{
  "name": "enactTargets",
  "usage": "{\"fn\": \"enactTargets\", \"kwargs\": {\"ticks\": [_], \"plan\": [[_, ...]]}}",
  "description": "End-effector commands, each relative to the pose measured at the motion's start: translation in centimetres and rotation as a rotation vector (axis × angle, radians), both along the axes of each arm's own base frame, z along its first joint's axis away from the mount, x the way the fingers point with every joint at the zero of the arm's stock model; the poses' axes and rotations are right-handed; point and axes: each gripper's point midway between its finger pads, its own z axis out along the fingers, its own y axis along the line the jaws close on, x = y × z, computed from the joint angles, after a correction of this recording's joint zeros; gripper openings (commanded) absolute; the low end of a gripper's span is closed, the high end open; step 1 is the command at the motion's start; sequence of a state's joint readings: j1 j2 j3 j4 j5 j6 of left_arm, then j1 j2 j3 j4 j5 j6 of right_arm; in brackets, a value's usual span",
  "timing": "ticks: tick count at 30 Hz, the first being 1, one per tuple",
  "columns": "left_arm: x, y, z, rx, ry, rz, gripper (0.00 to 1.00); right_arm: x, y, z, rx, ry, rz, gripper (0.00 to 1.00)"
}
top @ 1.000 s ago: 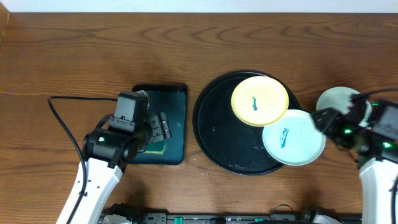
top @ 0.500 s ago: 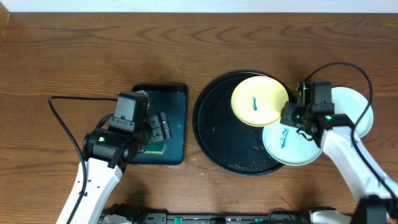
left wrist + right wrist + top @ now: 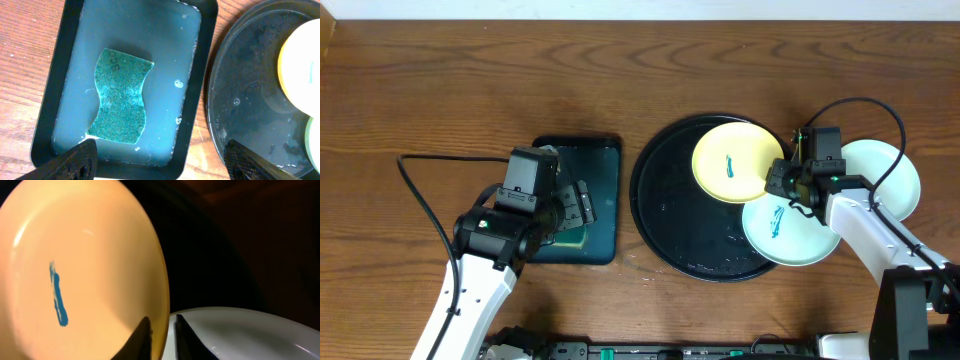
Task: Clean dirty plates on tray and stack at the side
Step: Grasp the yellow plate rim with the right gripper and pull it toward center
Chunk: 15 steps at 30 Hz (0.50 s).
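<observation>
The pale yellow plate (image 3: pixel 738 160) with a blue scribble lies at the back of the black tray (image 3: pixel 670 200). A mint-white plate (image 3: pixel 792 222) with a blue scribble overlaps the tray's right rim. A second mint-white plate (image 3: pixel 885 175) lies on the wood at the right. My right gripper (image 3: pixel 778 180) is closed on the yellow plate's right rim. In the right wrist view the gripper (image 3: pixel 162 324) has the yellow plate's (image 3: pixel 75 270) edge between its jaws, beside the mint plate (image 3: pixel 240 330). My left gripper (image 3: pixel 570 205) is open and empty over the teal tray (image 3: pixel 605 160).
The rectangular teal tray (image 3: pixel 50 100) holds cloudy water and a green sponge (image 3: pixel 122 95). The black tray (image 3: pixel 250 100) is wet and lies just right of it. A black cable (image 3: pixel 420 190) runs over the wood at the left. Brown tabletop (image 3: pixel 520 80) stretches across the back.
My right arm has swung in from the right edge to the yellow plate's rim and closed on it. The mint plate on the table is mostly uncovered. The left arm has not moved.
</observation>
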<state>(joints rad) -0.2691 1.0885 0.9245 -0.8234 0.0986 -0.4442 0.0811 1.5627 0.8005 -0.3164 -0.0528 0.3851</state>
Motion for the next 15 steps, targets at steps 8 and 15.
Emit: {"fn": "enactTargets", "kwargs": {"ticks": [8,15], "plan": [[0.3,0.1,0.6,0.003,-0.015,0.002,0.81,-0.6,2.4,2.0,0.035,-0.059,0.172,0.01],[0.3,0.1,0.6,0.003,-0.015,0.002,0.82,-3.2,5.4,3.9,0.012,-0.059,0.349,0.01]]}}
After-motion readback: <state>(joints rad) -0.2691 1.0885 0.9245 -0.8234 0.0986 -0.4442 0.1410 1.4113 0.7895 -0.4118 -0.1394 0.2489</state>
